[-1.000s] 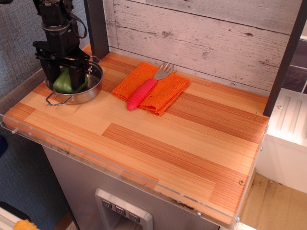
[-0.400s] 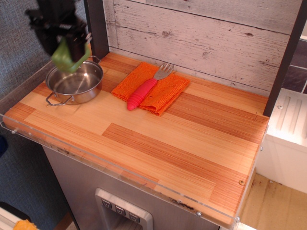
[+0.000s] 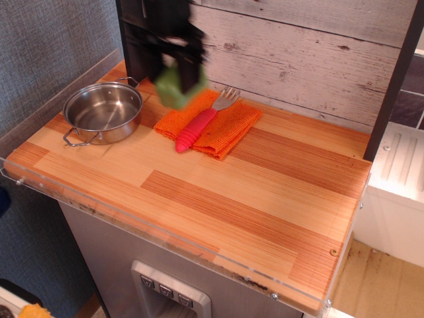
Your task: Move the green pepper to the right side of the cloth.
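Note:
The green pepper hangs in the air, blurred by motion, above the left end of the orange cloth. My gripper is shut on the pepper, its black body reaching down from the top of the view. The cloth lies folded on the wooden table near the back wall, with a pink-handled fork resting across it.
A steel pot stands empty at the table's left. The wooden table stretches to the right of the cloth. A dark post rises behind the pot, and a whitewashed plank wall closes the back.
The gripper has lifted the pepper out of the pot and carried it rightward, from above the pot to above the cloth's left end. The pot is now empty.

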`<state>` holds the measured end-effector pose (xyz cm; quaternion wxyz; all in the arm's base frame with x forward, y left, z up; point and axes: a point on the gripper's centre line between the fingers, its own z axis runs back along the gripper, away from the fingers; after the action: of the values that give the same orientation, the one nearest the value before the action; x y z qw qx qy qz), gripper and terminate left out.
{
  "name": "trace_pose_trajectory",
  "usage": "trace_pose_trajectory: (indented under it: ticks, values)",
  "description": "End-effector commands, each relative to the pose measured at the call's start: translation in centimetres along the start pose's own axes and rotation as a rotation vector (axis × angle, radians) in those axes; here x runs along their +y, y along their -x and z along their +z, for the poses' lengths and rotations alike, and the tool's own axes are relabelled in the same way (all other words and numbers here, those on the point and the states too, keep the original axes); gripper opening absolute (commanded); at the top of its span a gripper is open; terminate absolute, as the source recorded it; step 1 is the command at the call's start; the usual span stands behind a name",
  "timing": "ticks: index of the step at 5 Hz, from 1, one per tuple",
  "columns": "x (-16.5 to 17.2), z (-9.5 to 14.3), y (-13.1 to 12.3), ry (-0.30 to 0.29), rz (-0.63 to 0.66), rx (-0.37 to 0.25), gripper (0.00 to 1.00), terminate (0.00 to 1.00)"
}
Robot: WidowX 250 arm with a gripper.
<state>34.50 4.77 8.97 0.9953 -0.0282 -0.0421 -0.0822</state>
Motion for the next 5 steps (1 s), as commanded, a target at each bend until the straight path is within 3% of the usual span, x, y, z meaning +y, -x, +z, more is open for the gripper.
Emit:
trace_pose_trajectory:
  ticks: [1, 2, 4, 5]
  values:
    - [-9.2, -1.5, -2.9, -0.079, -0.122, -0.041, 0.0, 0.0]
    - [-10.9, -2.8, -3.0, -0.103, -0.08, -0.035, 0.0, 0.0]
    - [-11.4, -3.8, -3.0, -0.034, -0.002, -0.065, 0.0, 0.0]
    - [-11.2, -4.0, -2.8, -0.015, 0.012, -0.06, 1.0, 0.0]
